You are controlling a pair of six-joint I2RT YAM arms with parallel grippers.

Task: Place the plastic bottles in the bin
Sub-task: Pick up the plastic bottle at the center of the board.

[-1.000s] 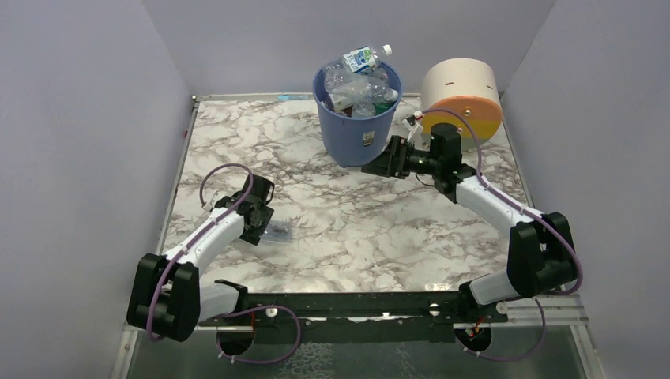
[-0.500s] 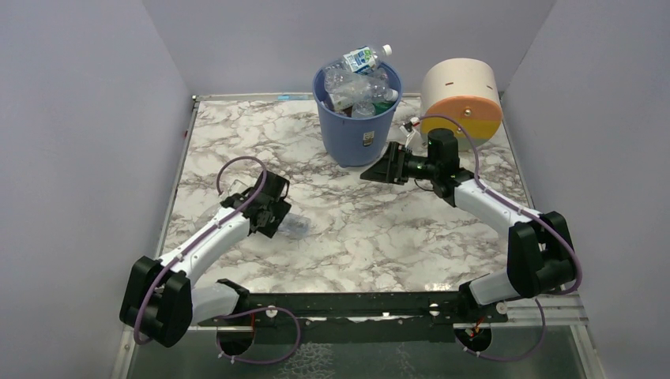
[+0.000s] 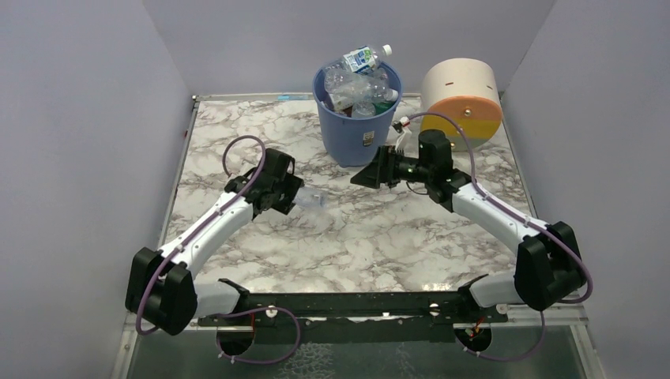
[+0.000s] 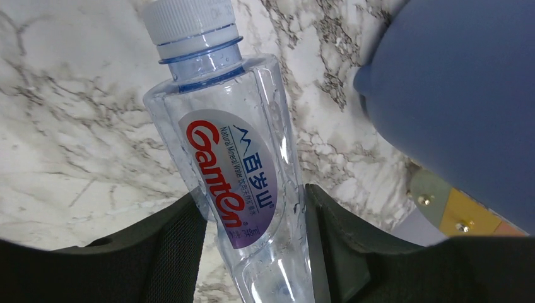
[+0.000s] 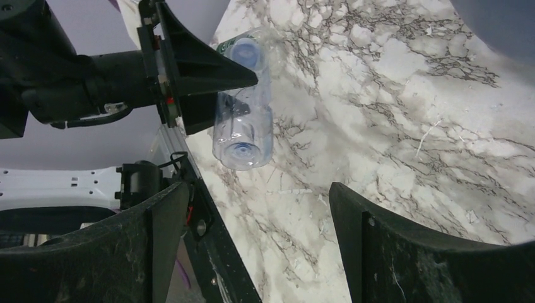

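A clear plastic bottle point(image 4: 235, 158) with a white cap and a red and purple label is clamped between the black fingers of my left gripper point(image 4: 252, 243). It hangs above the marble table, cap pointing left, as the top view shows the bottle point(image 3: 310, 200) and the left gripper point(image 3: 294, 197). The blue bin point(image 3: 357, 130) stands at the back, heaped with several bottles point(image 3: 359, 93); one point(image 3: 365, 57) lies across its rim. My right gripper point(image 3: 359, 175) hovers open and empty before the bin, facing the held bottle point(image 5: 243, 120).
A cream drum point(image 3: 461, 96) with orange and yellow bands lies right of the bin, behind the right arm. Grey walls close in the table on three sides. The bin's blue wall point(image 4: 460, 95) fills the upper right of the left wrist view.
The left arm has picked the bottle up off the table and carried it right and toward the bin. The right gripper has drifted a little to the left, still open.
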